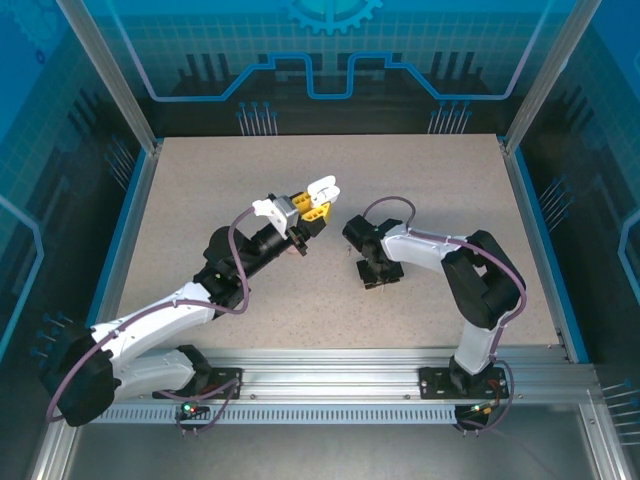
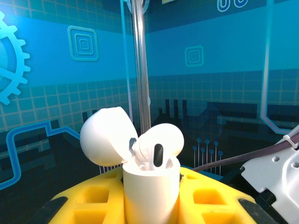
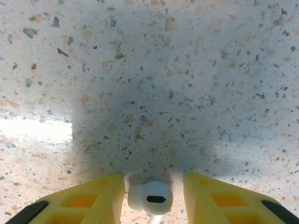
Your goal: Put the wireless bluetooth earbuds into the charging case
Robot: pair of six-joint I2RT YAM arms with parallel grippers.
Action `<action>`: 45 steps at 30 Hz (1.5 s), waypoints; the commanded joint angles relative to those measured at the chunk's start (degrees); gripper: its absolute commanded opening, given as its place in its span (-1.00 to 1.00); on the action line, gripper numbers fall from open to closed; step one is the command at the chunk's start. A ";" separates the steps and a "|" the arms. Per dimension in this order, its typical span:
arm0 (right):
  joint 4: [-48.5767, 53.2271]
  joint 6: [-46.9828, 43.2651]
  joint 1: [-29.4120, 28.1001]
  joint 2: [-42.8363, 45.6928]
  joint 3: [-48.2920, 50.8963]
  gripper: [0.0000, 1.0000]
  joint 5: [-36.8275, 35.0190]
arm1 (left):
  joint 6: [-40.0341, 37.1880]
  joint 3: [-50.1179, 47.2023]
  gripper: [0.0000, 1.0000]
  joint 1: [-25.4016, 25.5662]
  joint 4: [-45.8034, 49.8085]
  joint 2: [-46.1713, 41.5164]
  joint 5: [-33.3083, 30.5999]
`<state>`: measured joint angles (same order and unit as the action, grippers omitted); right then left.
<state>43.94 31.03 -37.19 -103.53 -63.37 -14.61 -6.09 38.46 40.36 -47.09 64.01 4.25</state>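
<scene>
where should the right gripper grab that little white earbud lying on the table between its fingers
I'd grip the small white earbud across its rounded head, straight down from above. It lies flat on the speckled table, thin stem pointing toward the wrist, and the head sits between the right gripper's open yellow fingers.

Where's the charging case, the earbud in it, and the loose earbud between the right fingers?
charging case (image 2: 151, 198): left wrist view, front of body
earbud in case (image 2: 164, 136): left wrist view, head
loose earbud (image 3: 150, 197): right wrist view, head
</scene>
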 commanded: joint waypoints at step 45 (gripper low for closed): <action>1.70 -13.08 3.00 26.73 -27.16 -0.52 -8.68 | 0.55 0.21 -1.00 0.38 -4.44 -0.61 -0.47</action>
<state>45.56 23.20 -34.59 -78.72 -86.04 -21.28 -6.04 38.46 40.36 -47.53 64.01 4.25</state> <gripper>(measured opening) 0.243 0.227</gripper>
